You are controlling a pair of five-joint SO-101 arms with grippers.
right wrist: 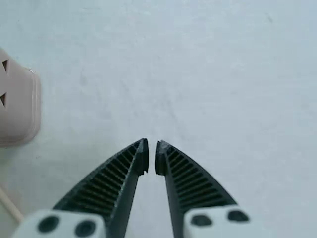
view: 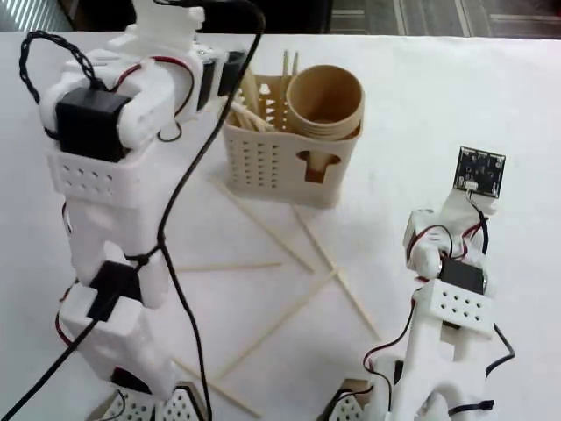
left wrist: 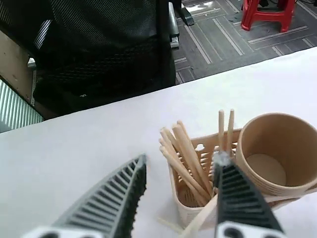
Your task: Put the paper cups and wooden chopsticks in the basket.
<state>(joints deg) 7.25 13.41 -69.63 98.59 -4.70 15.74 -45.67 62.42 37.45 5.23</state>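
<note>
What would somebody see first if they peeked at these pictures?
The tan basket at the far middle of the table jumps out first. It has brown paper cups stacked in one side and wooden chopsticks bristling from the other. More loose chopsticks lie criss-crossed on the white cloth in front of it, and the left hand hovers open just beside the basket.

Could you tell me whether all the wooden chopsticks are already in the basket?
No, several chopsticks lie on the table outside the basket.
</note>
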